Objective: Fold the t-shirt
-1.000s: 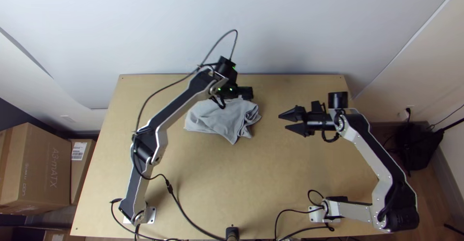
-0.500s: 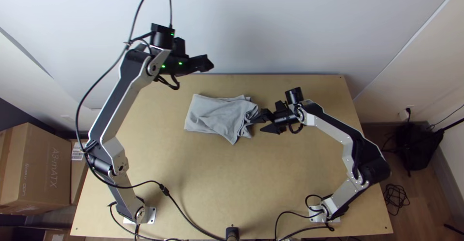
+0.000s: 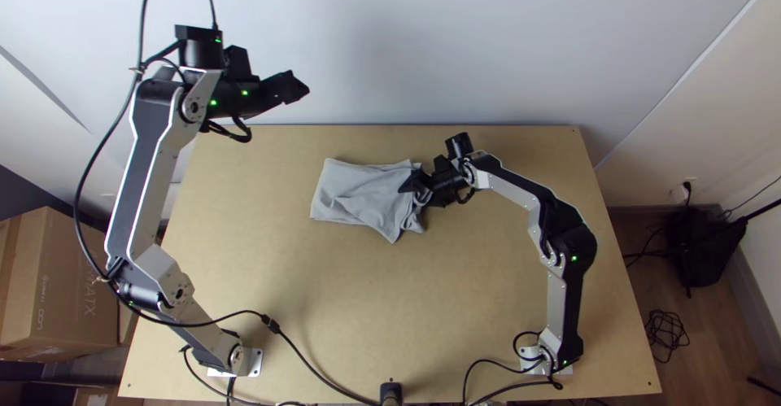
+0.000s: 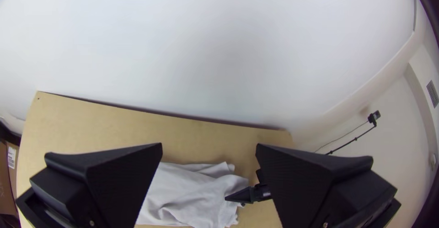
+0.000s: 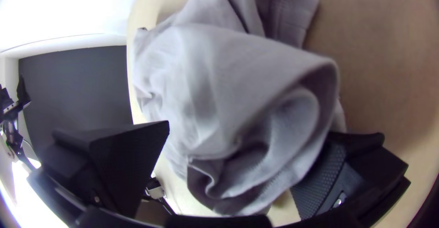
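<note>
The grey t-shirt (image 3: 362, 194) lies in a compact folded bundle toward the table's back, its right end bunched. My left gripper (image 3: 299, 89) is up beyond the back edge, away from the cloth; in the left wrist view this gripper (image 4: 209, 150) stands open with nothing held. At the cloth's right end is my right gripper (image 3: 415, 188). In the right wrist view the right gripper (image 5: 242, 136) is open, with the bunched, curled-over part of the t-shirt (image 5: 219, 82) between its wide-apart fingers.
The wooden table (image 3: 342, 300) has bare wood in front of the cloth. A white wall (image 3: 455, 40) rises behind the back edge. Cables (image 3: 309, 361) cross the front left, and cardboard boxes (image 3: 65, 284) stand off the left side.
My left gripper has left the cloth and moved back and left. My right gripper has moved left, from the table's right side to the cloth's right end. The t-shirt looks unchanged.
</note>
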Action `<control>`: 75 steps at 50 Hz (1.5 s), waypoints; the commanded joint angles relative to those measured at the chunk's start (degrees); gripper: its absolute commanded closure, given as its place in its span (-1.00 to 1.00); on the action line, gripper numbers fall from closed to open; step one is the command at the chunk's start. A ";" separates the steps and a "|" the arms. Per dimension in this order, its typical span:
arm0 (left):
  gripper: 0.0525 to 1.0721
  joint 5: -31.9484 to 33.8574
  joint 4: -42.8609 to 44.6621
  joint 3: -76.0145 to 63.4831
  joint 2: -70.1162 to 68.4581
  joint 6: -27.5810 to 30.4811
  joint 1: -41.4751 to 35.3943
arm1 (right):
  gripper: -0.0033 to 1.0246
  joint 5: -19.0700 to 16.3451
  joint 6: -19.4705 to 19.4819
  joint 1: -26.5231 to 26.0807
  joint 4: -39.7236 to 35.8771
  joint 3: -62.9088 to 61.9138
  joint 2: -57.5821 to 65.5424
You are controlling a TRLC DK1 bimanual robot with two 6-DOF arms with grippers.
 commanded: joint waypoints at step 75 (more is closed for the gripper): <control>-0.92 -0.22 -4.35 0.47 -5.71 -2.16 3.89 | -0.78 2.93 -4.96 -53.60 1.41 6.59 2.62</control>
